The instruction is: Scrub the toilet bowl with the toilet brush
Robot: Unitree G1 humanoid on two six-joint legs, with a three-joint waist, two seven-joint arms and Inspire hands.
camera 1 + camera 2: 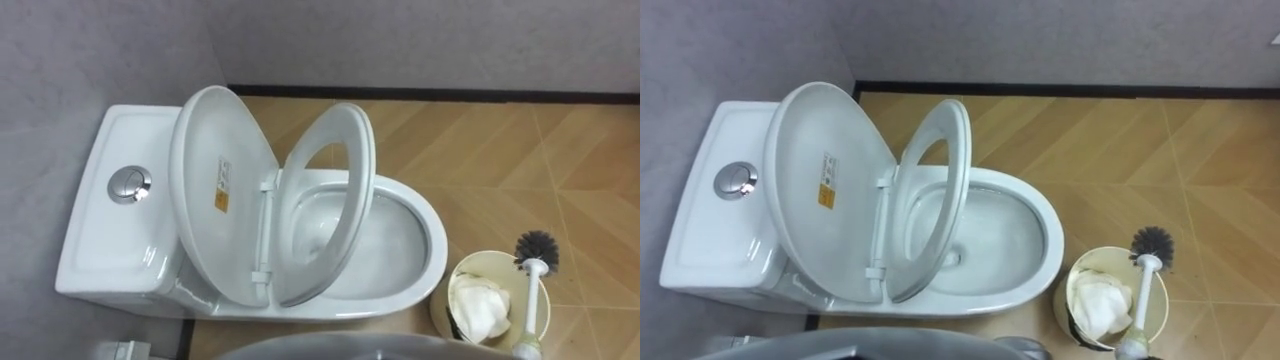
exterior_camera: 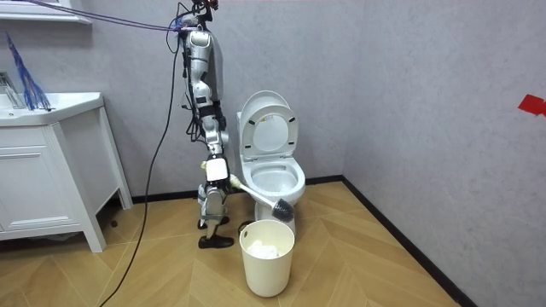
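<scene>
White ceramic toilet (image 1: 225, 130) with lid and seat raised, right hand (image 2: 218, 170) fingers curled round white-handled black-bristled brush (image 1: 534, 288), handle crossing above cream round waste bin (image 2: 266, 271).

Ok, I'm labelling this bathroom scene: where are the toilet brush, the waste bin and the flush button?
toilet brush (image 1: 537, 247), left eye view, bristle head.
waste bin (image 1: 480, 256), left eye view, upper rim.
flush button (image 1: 130, 184), left eye view, its centre.

Wooden parquet floor (image 1: 500, 150), white toilet (image 1: 110, 230) standing on it, cream waste bin (image 2: 267, 271) just beside
</scene>
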